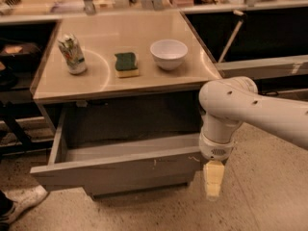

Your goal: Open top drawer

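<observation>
The top drawer (pixel 120 170) is a wide grey handleless drawer under the beige counter. It stands pulled well out toward me, and its empty inside shows behind the front panel. Small pale scratches mark the panel near its middle and right. My gripper (pixel 213 179) hangs pale yellow below the white wrist of my arm (pixel 226 114). It is at the right end of the drawer's front panel, just below its top edge. I cannot tell whether it touches the panel. A narrower grey drawer (pixel 139 187) shows beneath, shut.
On the counter (pixel 159 78) stand a crumpled can (pixel 72 54), a green and yellow sponge (pixel 126 64) and a white bowl (pixel 168 53). A white shoe (pixel 21 203) is on the speckled floor at the lower left. Dark shelving flanks the counter on both sides.
</observation>
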You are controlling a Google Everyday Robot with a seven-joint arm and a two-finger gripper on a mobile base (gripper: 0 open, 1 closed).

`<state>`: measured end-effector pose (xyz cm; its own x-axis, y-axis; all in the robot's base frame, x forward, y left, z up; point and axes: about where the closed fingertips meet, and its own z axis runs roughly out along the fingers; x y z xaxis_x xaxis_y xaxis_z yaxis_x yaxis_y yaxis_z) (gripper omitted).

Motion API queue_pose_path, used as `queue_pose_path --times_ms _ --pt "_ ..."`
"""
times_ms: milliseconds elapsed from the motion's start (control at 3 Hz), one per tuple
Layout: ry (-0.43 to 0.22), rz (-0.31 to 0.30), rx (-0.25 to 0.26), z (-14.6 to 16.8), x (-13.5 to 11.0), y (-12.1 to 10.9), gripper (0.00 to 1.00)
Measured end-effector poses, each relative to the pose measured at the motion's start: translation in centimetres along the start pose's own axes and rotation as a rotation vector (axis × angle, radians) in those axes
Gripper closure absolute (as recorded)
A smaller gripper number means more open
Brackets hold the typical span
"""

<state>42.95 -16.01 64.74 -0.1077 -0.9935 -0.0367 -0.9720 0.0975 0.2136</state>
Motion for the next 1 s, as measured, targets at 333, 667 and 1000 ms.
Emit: queue_pose_path --times_ms 333,667,1000 --pt "0.0 0.0 0.0 0.0 0.0 -0.1 0.0" --pt "0.018 0.04 -0.026 0.0 1.7 3.7 0.0" --pt "0.018 0.04 -0.026 -0.3 1.7 3.7 0.0"
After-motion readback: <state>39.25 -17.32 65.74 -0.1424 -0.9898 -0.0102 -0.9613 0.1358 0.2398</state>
